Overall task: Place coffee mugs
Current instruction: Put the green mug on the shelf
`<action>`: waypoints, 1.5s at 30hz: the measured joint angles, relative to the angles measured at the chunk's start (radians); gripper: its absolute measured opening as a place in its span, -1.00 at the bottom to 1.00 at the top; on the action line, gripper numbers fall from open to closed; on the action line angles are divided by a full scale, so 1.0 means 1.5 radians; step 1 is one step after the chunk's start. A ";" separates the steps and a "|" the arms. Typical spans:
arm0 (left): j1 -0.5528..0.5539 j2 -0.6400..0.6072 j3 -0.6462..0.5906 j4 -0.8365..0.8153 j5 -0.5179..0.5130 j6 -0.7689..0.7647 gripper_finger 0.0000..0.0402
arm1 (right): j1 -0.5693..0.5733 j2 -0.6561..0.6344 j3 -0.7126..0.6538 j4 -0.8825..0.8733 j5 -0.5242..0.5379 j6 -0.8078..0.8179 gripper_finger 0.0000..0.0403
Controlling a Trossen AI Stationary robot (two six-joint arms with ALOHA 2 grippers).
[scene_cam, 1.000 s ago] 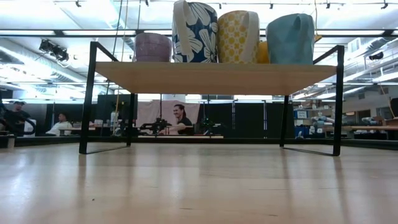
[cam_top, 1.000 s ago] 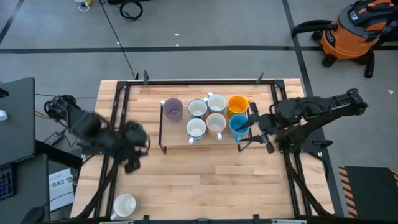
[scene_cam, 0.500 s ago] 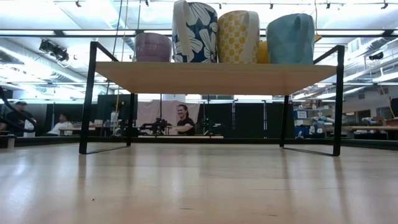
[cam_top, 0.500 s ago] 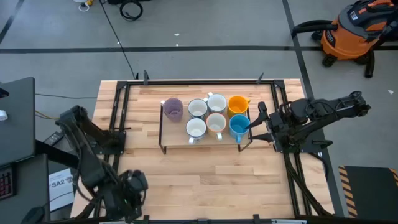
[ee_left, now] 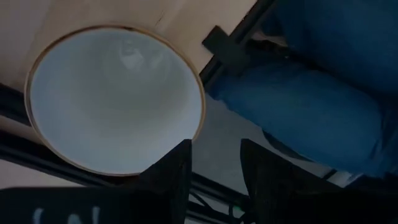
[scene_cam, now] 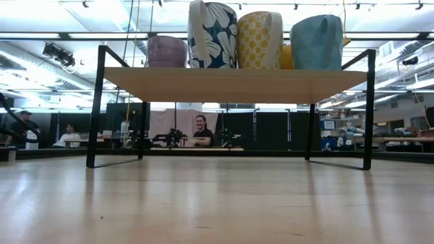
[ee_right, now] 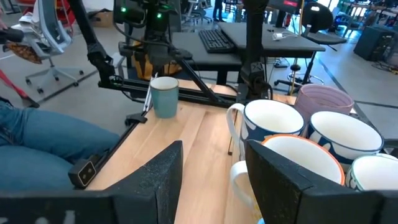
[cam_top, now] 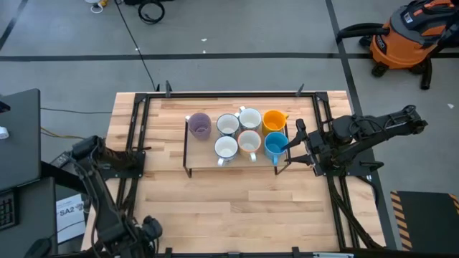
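**Mugs: seven on the raised shelf, one at the near table edge**

Nearest, at the near left corner: left gripper (ee_left: pixel 211 171), fingers apart, empty, directly over a teal mug (ee_left: pixel 115 99) standing upright. Farther, mid-table: wooden shelf (cam_top: pixel 208 161) bearing purple mug (cam_top: pixel 199 125), white mugs (cam_top: pixel 226 147), orange mug (cam_top: pixel 274 120), blue mug (cam_top: pixel 275 145). Beside the blue mug: right gripper (cam_top: pixel 296 147), fingers apart, holding nothing.

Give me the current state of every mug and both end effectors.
Rack mugs: seven, upright, mouths up, on the rack's top.
Lone teal mug: upright, empty, not gripped.
Left end effector: open, over the lone teal mug's rim.
Right end effector: open, holding nothing, beside the blue mug.
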 joint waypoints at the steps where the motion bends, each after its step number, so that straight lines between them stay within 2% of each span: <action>1: -0.002 0.004 0.000 -0.001 0.000 -0.005 -0.28 | 0.000 0.000 0.000 0.001 0.000 0.000 -0.11; 24: -0.012 0.107 0.000 -0.030 -0.007 -0.005 -0.28 | 0.000 0.000 0.000 -0.001 0.000 -0.001 -0.10; 35: -0.011 0.112 0.000 -0.017 -0.007 0.007 -0.29 | 0.000 0.000 0.000 -0.001 0.000 -0.001 -0.10; 40: -0.011 0.112 0.000 -0.016 -0.008 -0.005 -0.34 | 0.000 0.000 0.000 -0.001 0.000 -0.001 -0.10; 45: -0.011 0.112 0.000 -0.016 -0.009 -0.005 -0.50 | 0.000 0.000 0.000 -0.001 0.000 -0.001 -0.10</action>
